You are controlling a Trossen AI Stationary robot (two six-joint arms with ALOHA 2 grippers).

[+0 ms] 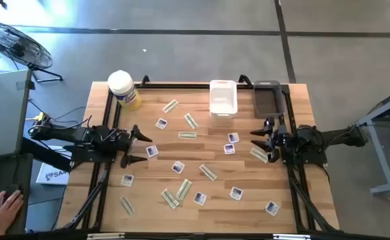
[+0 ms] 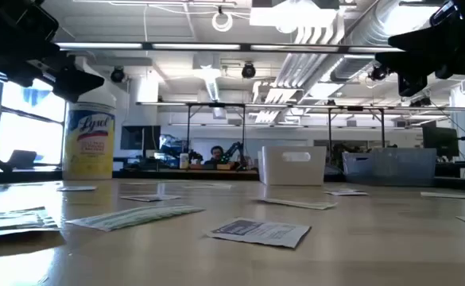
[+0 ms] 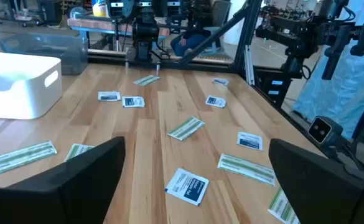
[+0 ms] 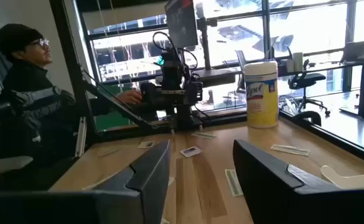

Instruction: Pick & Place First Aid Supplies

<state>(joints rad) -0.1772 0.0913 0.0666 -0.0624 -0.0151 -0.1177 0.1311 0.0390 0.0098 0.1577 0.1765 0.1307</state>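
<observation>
The first aid supplies (image 1: 188, 163) lie flat and scattered over the wooden table: square white packets with blue marks and narrow pale-green strips. My left gripper (image 1: 140, 147) hovers open at the table's left side, pointing right, with a square packet (image 3: 188, 185) on the table just ahead of its fingers (image 3: 82, 177). My right gripper (image 1: 257, 141) hovers open at the right side, pointing left, with a green strip (image 1: 259, 155) beside it. In the right wrist view, nothing sits between the fingers (image 4: 147, 171). Both grippers show high above the table in the low view.
A white bin (image 1: 223, 98) and a dark grey bin (image 1: 268, 99) stand at the far edge, right of centre. A yellow tub with a white lid (image 1: 123, 89) stands at the far left corner. A person (image 4: 26, 93) sits beyond the table's left side.
</observation>
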